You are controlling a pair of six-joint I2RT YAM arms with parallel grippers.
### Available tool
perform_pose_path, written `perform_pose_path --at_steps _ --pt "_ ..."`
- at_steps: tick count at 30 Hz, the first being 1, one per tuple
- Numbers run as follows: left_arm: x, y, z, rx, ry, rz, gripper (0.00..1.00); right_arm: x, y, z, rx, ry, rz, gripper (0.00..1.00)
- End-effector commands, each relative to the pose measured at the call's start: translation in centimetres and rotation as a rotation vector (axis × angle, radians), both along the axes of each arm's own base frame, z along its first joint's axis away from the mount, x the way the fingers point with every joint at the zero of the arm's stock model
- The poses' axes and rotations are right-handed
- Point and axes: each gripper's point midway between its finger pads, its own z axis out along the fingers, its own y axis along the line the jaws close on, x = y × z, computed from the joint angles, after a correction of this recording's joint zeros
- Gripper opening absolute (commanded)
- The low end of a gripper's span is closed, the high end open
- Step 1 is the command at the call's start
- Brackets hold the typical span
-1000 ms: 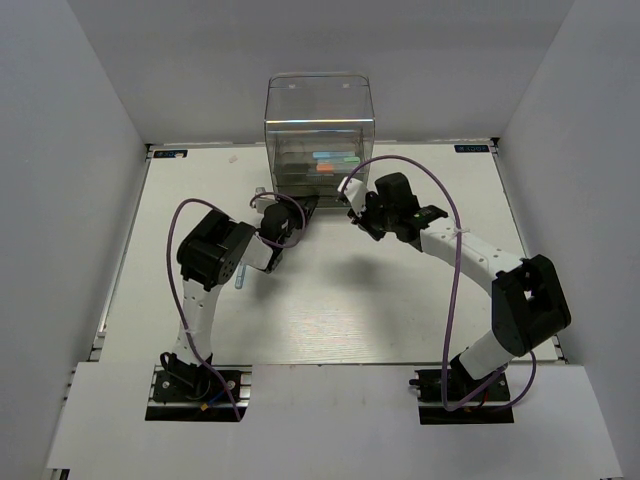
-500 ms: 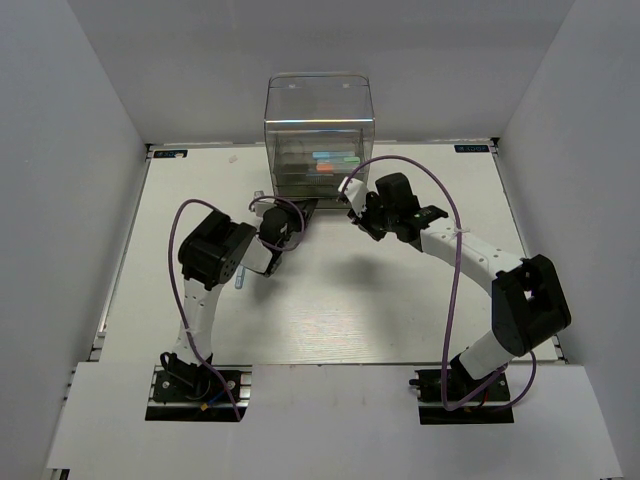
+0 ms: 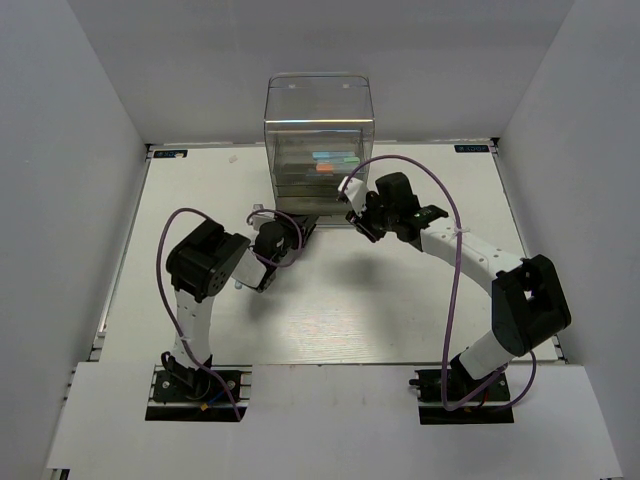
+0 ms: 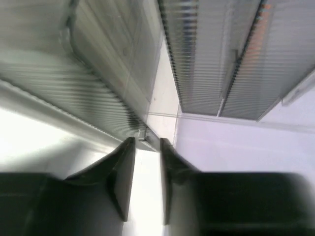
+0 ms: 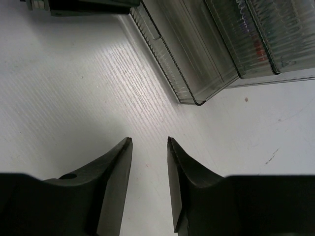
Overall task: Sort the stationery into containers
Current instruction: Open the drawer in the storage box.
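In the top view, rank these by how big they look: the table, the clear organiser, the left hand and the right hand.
1. Table
2. Organiser
3. Left hand and right hand: they look about the same size, so I won't rank one above the other.

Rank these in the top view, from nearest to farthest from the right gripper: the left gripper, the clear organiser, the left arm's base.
1. clear organiser, just beyond the right gripper.
2. left gripper, to its left.
3. left arm's base, far off at the near left.
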Motion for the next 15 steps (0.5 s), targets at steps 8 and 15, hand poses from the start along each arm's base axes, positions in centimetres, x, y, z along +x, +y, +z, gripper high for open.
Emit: perform_pose_path --at_steps 8,15 --pt "-0.8 -1.0 2.6 0.074 0.012 -0.078 0.65 0.9 0.1 2.3 0.040 -0.054 -0.015 0.44" --pt "-3.9 0.3 2.8 0.323 0.099 -0.116 0.34 0.3 0.0 1.5 0.041 -0.046 -0.019 0.42"
